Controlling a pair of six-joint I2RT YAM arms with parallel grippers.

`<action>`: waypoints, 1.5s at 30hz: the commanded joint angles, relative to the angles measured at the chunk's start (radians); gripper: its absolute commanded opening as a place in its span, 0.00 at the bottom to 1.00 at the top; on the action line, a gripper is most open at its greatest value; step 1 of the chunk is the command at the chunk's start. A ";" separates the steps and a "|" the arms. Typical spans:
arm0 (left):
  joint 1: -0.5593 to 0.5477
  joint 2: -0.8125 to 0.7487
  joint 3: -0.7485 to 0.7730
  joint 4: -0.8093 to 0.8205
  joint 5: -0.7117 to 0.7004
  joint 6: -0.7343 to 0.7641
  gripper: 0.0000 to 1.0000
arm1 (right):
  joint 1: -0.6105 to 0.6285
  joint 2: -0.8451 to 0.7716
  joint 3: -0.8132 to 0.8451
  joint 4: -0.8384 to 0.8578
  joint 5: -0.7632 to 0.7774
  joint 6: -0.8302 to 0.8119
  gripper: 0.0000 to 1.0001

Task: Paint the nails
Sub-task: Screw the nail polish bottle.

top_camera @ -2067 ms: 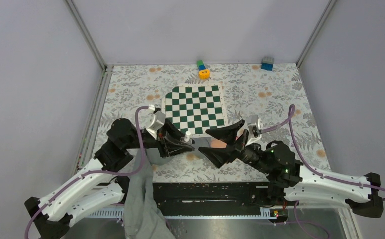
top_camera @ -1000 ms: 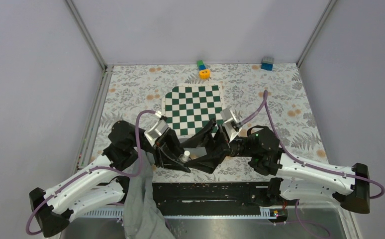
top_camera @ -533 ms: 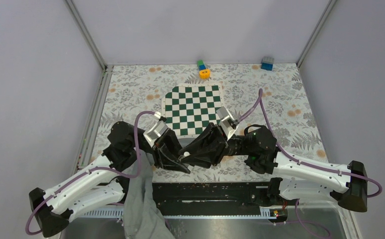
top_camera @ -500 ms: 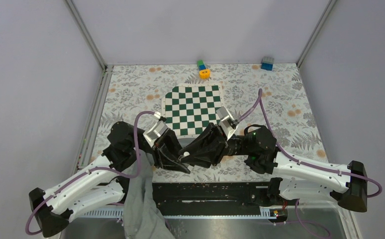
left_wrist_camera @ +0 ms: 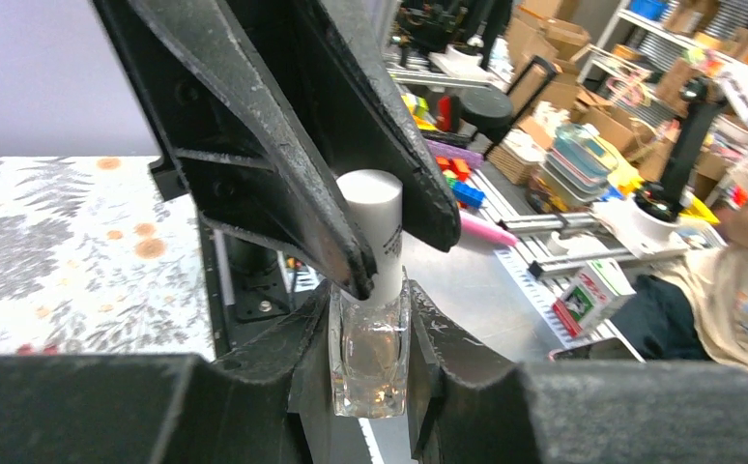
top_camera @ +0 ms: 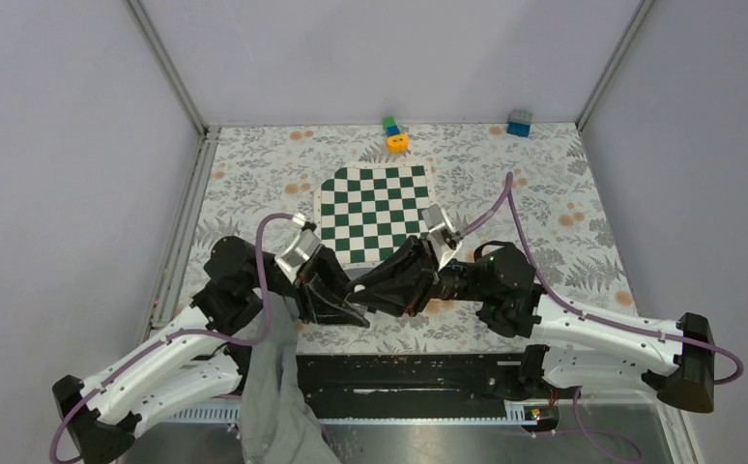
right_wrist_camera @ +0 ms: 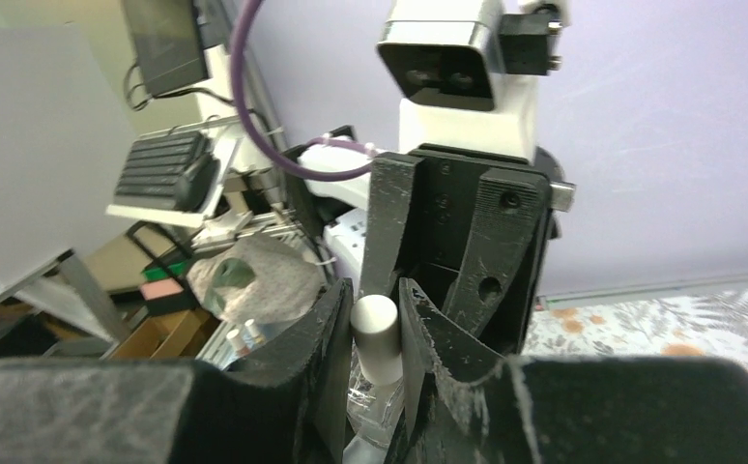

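I make out no readable text, number or brand in any view. Small red-white-green carton [left_wrist_camera: 592, 293], lower right of left wrist frame: print on its face, too blurred for me to read. Clutter of boxes on shelves [left_wrist_camera: 544, 24], upper right of same frame: any lettering too small to tell.

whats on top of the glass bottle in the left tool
A white cap sits on the glass bottle, which the left tool clamps. The right tool grips that cap from both sides. The bottle's neck beneath the cap is in plain view below those fingers.
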 commanded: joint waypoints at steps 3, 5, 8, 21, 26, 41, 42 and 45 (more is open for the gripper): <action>0.050 -0.057 0.034 -0.134 -0.259 0.158 0.00 | 0.001 -0.033 -0.002 -0.167 0.208 -0.046 0.00; 0.052 -0.068 0.042 -0.203 -0.342 0.203 0.00 | 0.001 -0.029 0.005 -0.213 0.283 -0.033 0.00; 0.053 -0.085 0.051 -0.291 -0.488 0.265 0.00 | 0.001 -0.012 0.019 -0.266 0.382 0.006 0.00; 0.052 -0.044 0.092 -0.561 -1.068 0.334 0.00 | 0.003 0.243 0.198 -0.568 0.708 0.368 0.00; 0.050 -0.010 0.108 -0.600 -1.105 0.335 0.00 | 0.022 0.289 0.256 -0.613 0.776 0.403 0.00; -0.008 -0.013 0.121 -0.583 -0.917 0.425 0.00 | 0.029 0.129 0.234 -0.640 0.933 0.285 0.67; -0.009 -0.020 0.118 -0.574 -0.900 0.426 0.00 | 0.028 0.104 0.222 -0.640 0.953 0.278 0.69; -0.010 -0.036 0.116 -0.561 -0.865 0.433 0.00 | 0.027 0.013 0.169 -0.639 1.040 0.266 0.77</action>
